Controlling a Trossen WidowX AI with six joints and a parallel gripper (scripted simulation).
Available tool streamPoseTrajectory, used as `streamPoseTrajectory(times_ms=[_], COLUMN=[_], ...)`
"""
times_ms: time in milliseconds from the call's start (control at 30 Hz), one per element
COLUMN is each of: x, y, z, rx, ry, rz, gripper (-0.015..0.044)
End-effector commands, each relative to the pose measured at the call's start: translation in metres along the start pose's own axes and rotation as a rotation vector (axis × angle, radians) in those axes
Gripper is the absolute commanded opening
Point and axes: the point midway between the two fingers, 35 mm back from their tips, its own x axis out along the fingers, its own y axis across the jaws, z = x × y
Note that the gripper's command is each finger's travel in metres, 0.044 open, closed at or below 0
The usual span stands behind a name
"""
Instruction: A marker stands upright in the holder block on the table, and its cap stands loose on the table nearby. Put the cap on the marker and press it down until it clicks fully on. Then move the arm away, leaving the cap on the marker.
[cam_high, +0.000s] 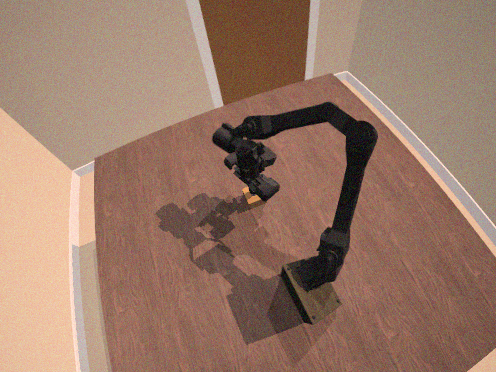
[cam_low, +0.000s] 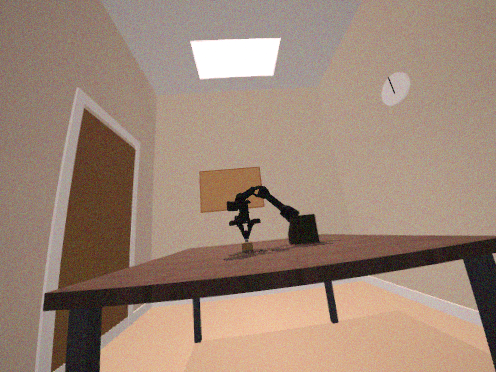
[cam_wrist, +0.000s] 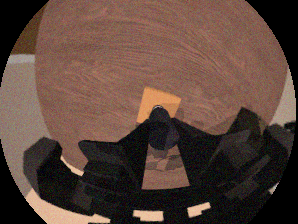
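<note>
One holder block (cam_high: 254, 198), one cap (cam_wrist: 158, 128) (dark), one gripper (cam_wrist: 160, 137), one table (cam_high: 165, 310).

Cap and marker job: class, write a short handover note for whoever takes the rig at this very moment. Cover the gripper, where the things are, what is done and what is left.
Gripper: shut on the cap, pointing straight down over the holder block.
Marker: hidden under the cap and fingers in every view; it should be in the block.
Done: cap picked up and brought over the block.
Cannot tell: whether the cap is clicked fully on.
Left: confirm the seat, press if needed, release, move the arm away with the cap left on.
</note>
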Motion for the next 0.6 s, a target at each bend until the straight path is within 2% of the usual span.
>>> streamPoseTrajectory(times_ms=[0,333,433,567], x=[0.000,0.000,-0.009,-0.065], y=[0.000,0.000,0.001,0.001], z=[0.000,0.000,0.000,-0.001], rx=[0.000,0.000,0.000,-0.001], ry=[0.000,0.000,0.001,0.003], rz=[0.000,0.000,0.001,0.001], gripper=[0.0184,0.0440,0.0440,0.0440])
